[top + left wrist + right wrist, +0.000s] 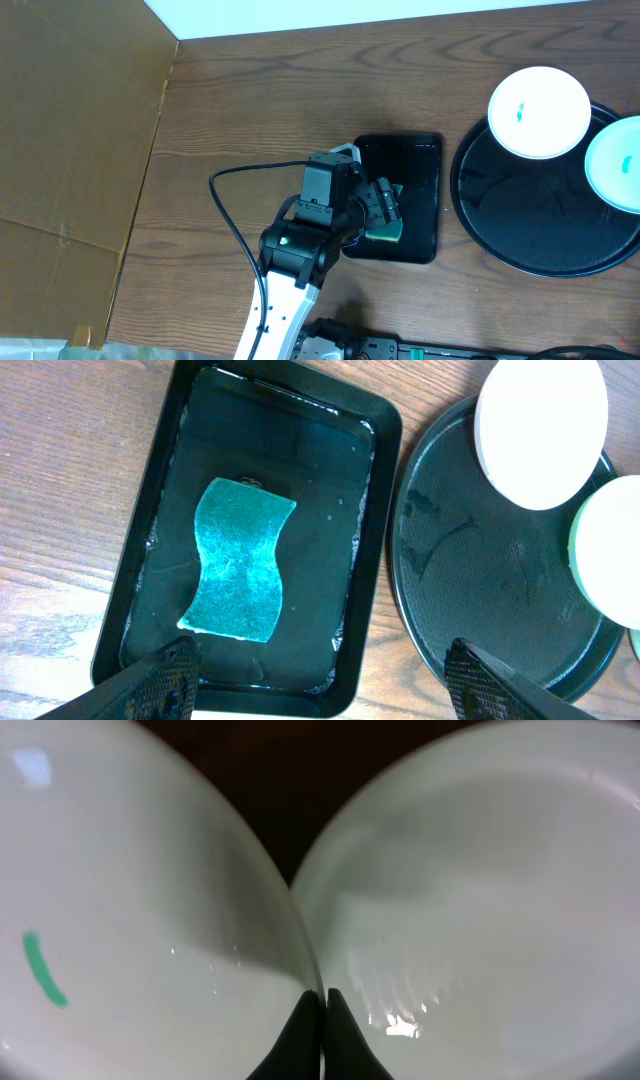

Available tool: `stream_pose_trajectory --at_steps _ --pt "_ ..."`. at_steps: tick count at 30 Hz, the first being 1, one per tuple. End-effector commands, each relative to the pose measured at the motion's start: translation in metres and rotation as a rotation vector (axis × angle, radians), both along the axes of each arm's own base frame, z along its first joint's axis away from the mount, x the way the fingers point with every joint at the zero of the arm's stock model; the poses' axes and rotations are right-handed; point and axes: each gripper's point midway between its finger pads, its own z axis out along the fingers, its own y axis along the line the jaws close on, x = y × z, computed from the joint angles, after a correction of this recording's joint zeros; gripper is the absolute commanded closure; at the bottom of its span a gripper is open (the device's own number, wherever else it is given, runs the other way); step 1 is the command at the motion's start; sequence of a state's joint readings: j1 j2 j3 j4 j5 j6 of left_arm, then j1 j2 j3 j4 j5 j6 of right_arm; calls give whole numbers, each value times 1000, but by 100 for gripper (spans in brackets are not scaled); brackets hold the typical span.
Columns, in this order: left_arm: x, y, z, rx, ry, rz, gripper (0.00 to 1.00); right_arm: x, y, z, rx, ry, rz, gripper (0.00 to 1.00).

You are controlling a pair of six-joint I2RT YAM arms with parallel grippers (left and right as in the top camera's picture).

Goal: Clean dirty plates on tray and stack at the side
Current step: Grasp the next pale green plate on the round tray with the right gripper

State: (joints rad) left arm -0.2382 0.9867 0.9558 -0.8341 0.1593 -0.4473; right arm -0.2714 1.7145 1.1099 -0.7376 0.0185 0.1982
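Progress: early. Two plates seen bore a teal smear [43,970]; none wiped, and no stack seen at the side.
Left to do: pick up sponge, wipe each plate, stack them off the tray.
Left gripper [325,680]: fingers wide apart, empty, hovering over the sponge [238,560], which lay below and ahead, nearer its left finger.
Right gripper [322,1020]: fingertips together. Two plate rims met right ahead of the tips; couldn't tell if a rim was pinched.
Plates: 3 in view, two [539,98] overhanging the round tray [520,240] rim. All ahead-right of left gripper.
Trays: 1 round, 1 small rect tray [150,540] w/ water.
Sponge: 1.
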Motion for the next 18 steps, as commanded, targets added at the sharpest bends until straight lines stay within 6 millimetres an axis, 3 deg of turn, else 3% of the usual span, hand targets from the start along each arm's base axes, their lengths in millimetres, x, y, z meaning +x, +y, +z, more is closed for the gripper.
stream_pose_trajectory --at_steps 1,5,11,18 --pt "3 -1 9 -11 -20 -4 20 -11 6 2 5 30 -3 99" --pt "3 -1 9 -11 -20 -4 21 -26 20 17 69 44 4 99" --pt "3 -1 9 -11 -20 -4 21 -45 64 43 187 45 88 99" --pt "3 -1 9 -11 -20 -4 20 -62 116 29 209 122 208 99"
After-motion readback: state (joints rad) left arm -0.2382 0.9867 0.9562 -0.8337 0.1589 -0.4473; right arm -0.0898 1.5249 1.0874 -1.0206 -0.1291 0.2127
